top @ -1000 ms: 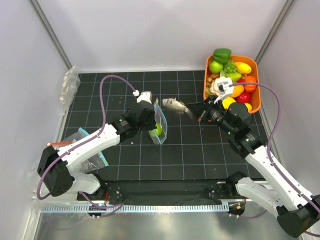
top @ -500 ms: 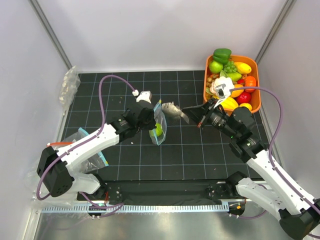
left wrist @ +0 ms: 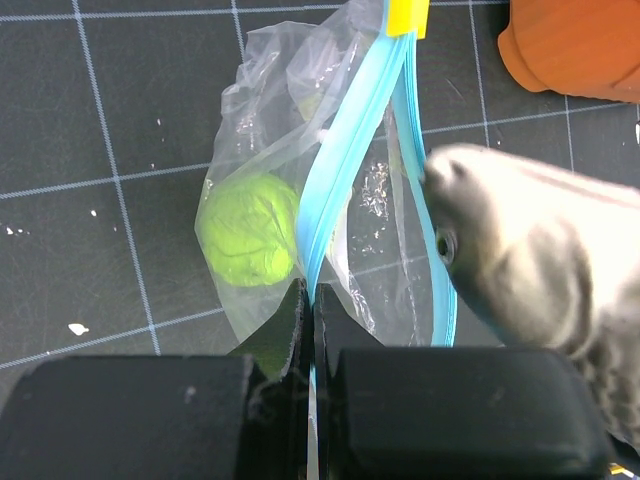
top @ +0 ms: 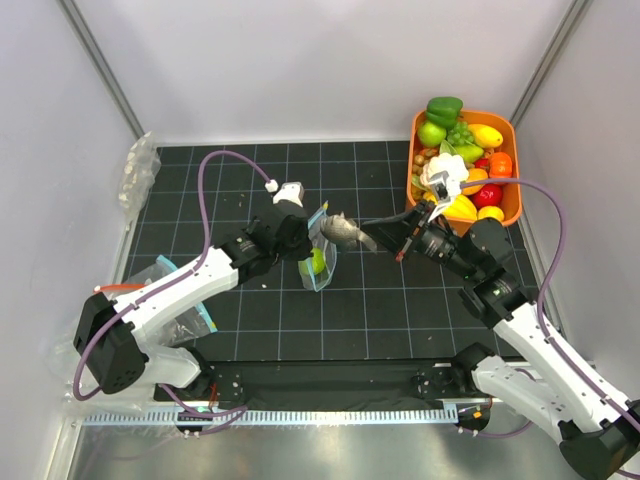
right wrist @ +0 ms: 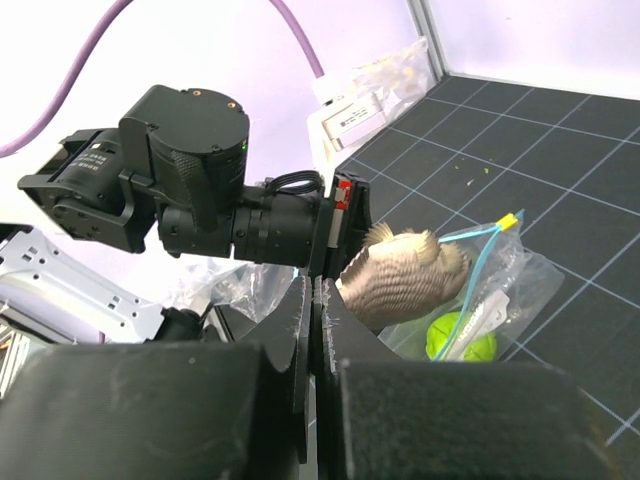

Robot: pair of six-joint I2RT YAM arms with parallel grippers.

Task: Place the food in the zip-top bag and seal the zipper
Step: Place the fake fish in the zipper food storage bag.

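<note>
The clear zip-top bag (top: 322, 262) stands on the black mat, mouth open, with a round lime-green fruit (top: 317, 262) inside. My left gripper (top: 303, 243) is shut on the teal-blue zipper (left wrist: 350, 150) at the near edge of the mouth (left wrist: 311, 300). The lime-green fruit (left wrist: 250, 228) shows through the plastic. My right gripper (top: 388, 234) is shut on the tail of a grey toy fish (top: 345, 230). Its head (left wrist: 530, 260) is at the bag's mouth. In the right wrist view the fish (right wrist: 400, 275) hangs above the bag (right wrist: 510, 280) and the green fruit (right wrist: 460, 335).
An orange bin (top: 516, 170) at the back right holds several toy fruits and vegetables, among them yellow and orange ones. A clear bag with whitish pieces (top: 138, 172) lies at the far left. More bags (top: 165, 285) lie by the left arm's base.
My right gripper has moved left with the fish, bringing its head from beside the bag to the bag's mouth. My left gripper has kept hold of the zipper edge.
</note>
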